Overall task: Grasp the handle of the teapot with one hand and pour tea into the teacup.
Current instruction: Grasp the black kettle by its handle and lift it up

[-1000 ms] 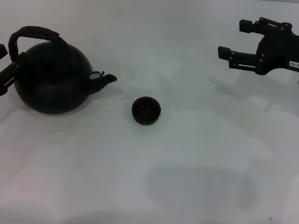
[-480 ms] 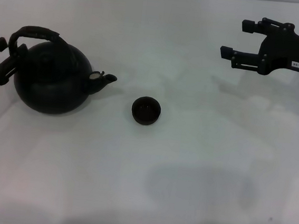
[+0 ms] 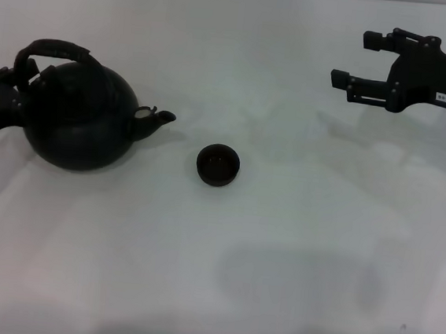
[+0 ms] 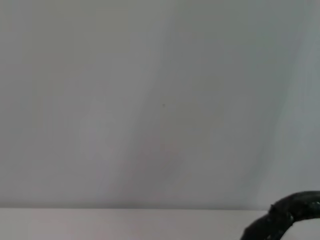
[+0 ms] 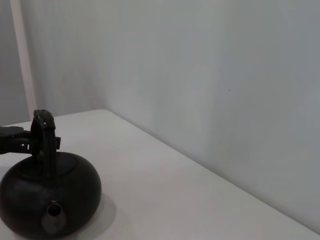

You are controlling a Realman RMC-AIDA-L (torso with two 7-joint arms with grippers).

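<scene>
Matte black teapot (image 3: 77,120), dark brown-black teacup (image 3: 218,165), white table (image 3: 294,245).

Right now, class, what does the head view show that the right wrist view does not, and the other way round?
Only the head view shows the teacup, standing on the white table apart from the spout, and the right pincer, open and raised at the far right. The right wrist view shows much more of the grey wall behind the table. Both show the teapot, its arched handle, and the left pincer close against the handle's base.
</scene>
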